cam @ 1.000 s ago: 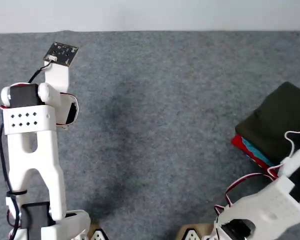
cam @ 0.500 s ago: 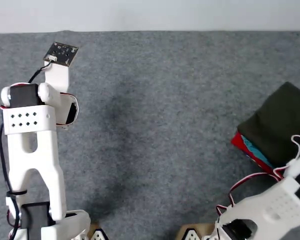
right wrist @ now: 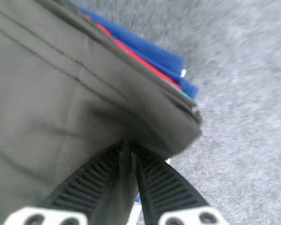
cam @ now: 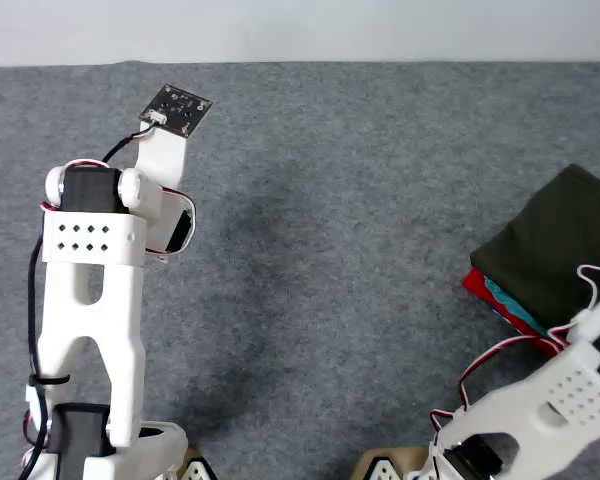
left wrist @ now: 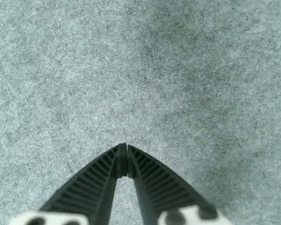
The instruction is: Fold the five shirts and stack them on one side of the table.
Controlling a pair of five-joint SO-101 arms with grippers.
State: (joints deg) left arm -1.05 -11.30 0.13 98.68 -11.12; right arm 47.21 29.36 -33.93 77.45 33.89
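Stack at right edge, dark shirt on top; stacking looks near done. Left claw clenched, empty, over table. Right claw clenched over dark shirt, seemingly empty. Next: you confirm five shirts, then back arms off.

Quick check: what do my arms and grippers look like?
Both are white plastic shells. The left arm has a grid of small holes and a black cable; the right arm has a dotted panel and red-and-white wires. The left gripper and right gripper have black, ribbed, tapering fingers on white mounts.
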